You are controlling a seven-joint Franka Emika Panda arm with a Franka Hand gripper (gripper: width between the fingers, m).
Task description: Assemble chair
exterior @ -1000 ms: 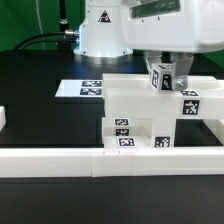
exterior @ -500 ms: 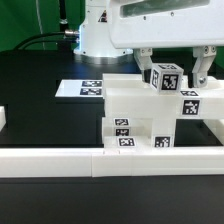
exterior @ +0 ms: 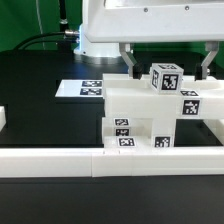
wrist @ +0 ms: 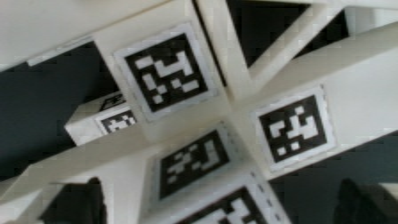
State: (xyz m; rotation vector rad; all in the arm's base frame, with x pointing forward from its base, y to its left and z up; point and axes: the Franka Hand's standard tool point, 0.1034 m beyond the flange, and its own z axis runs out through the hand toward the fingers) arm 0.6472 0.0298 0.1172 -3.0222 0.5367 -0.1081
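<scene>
Zero grip right now: hovering the gripper [exterior: 168, 68] over the small cube [exterior: 164, 78] with jaws spread wide, one finger standing off each side, pinching nothing. Noting the small cube sitting on the top face of the chair [exterior: 135, 110], toward the exterior view's right, the chair itself standing just behind the border wall [exterior: 60, 158]. Judging the wide spread as clearance, letting the small cube rest unsupported where it belongs.

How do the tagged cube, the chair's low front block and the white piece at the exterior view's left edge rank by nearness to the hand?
1. Tagged cube, between the hand's fingers.
2. Low front block, below.
3. White piece, exterior view's left edge.
</scene>
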